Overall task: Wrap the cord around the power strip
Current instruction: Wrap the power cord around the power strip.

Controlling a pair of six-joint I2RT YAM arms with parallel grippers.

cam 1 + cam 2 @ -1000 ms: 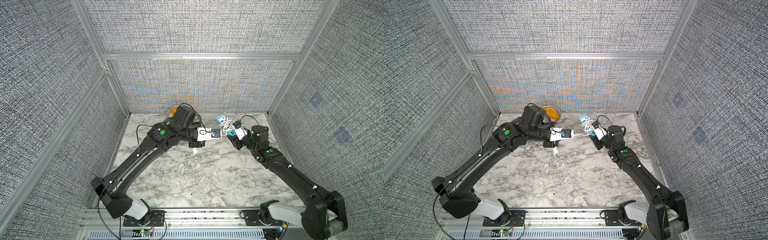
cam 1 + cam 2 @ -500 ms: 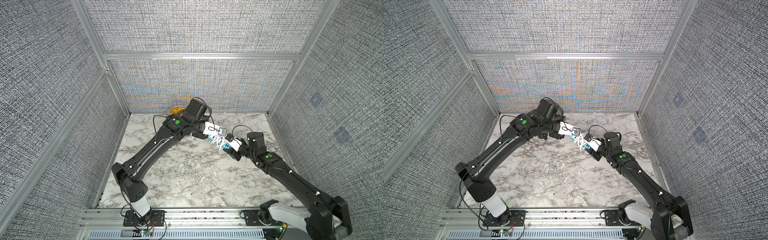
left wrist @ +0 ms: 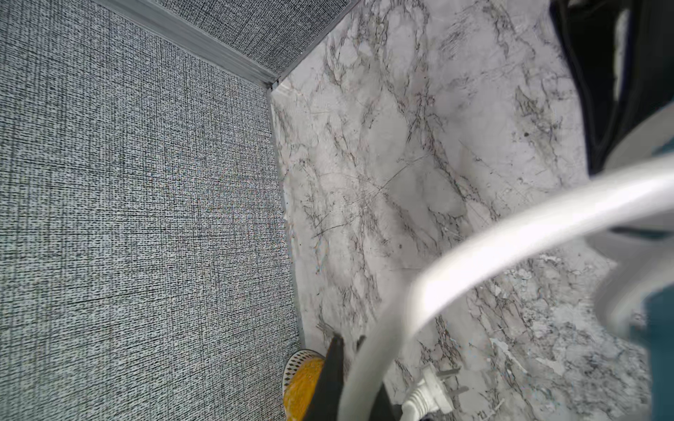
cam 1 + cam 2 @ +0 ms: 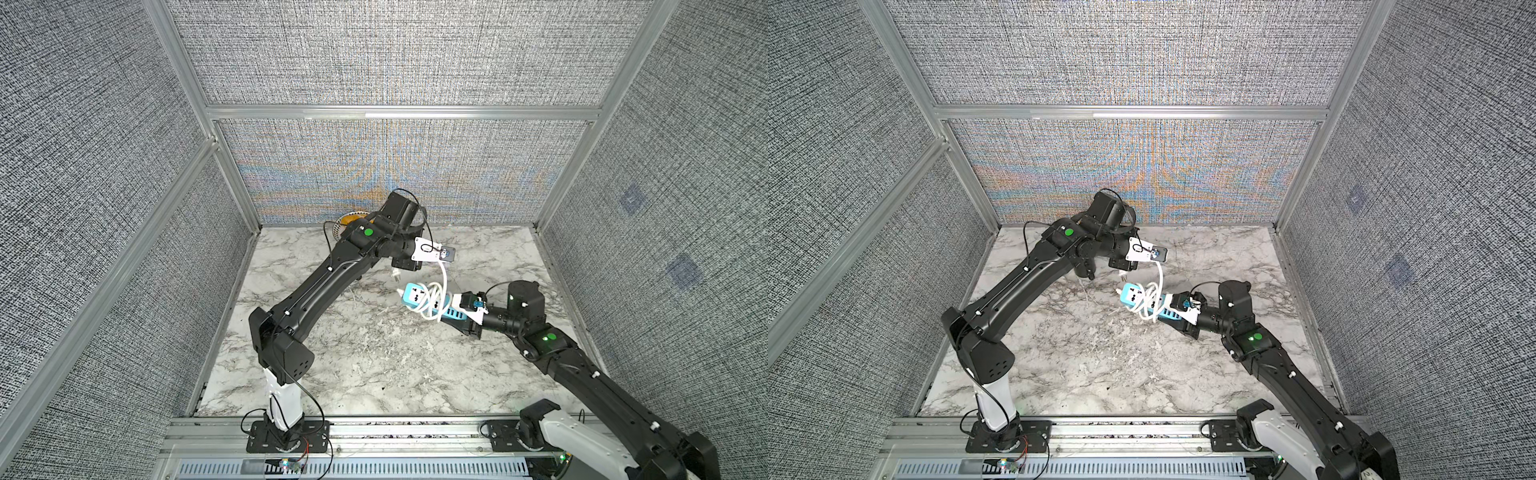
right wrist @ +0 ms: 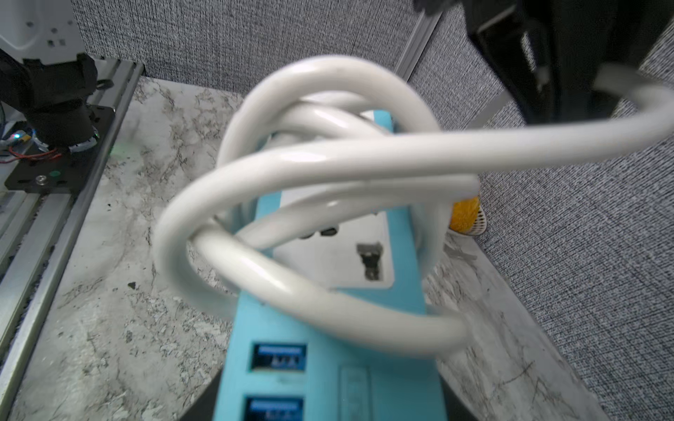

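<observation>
Several loose loops of the cord (image 4: 441, 286) already ring the power strip (image 4: 415, 296). My right claw (image 4: 462, 309) clamps the strip by its USB end over the desk (image 4: 374, 365), right of centre. My left claw (image 4: 447, 254) pinches the glossy, stiff white cord near its plug (image 4: 395, 273), and I judge only a short tail is left to wind. The strip is boxy, matte light-blue plastic.

We note a black left arm (image 4: 320, 286) and right arm (image 4: 590, 374), each bearing a green dot (image 4: 368, 232), a white base link (image 4: 284, 401) and thin black cables (image 4: 319, 405).
</observation>
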